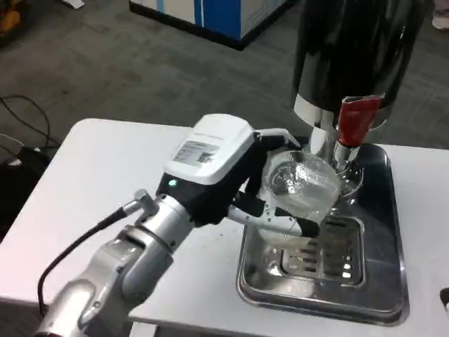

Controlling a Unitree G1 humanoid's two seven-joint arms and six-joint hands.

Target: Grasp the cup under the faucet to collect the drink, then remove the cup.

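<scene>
The clear cup [300, 184] is gripped by the left hand's [235, 172] fingers, below the red faucet [356, 119].

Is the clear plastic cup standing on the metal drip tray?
No, the left hand holds the clear plastic cup lifted above the metal drip tray, beside the red faucet lever.

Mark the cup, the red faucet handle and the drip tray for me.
cup [303, 184]: head view, clear side wall below the rim.
red faucet handle [358, 118]: head view, middle of the red lever.
drip tray [390, 232]: head view, right steel rim.
</scene>
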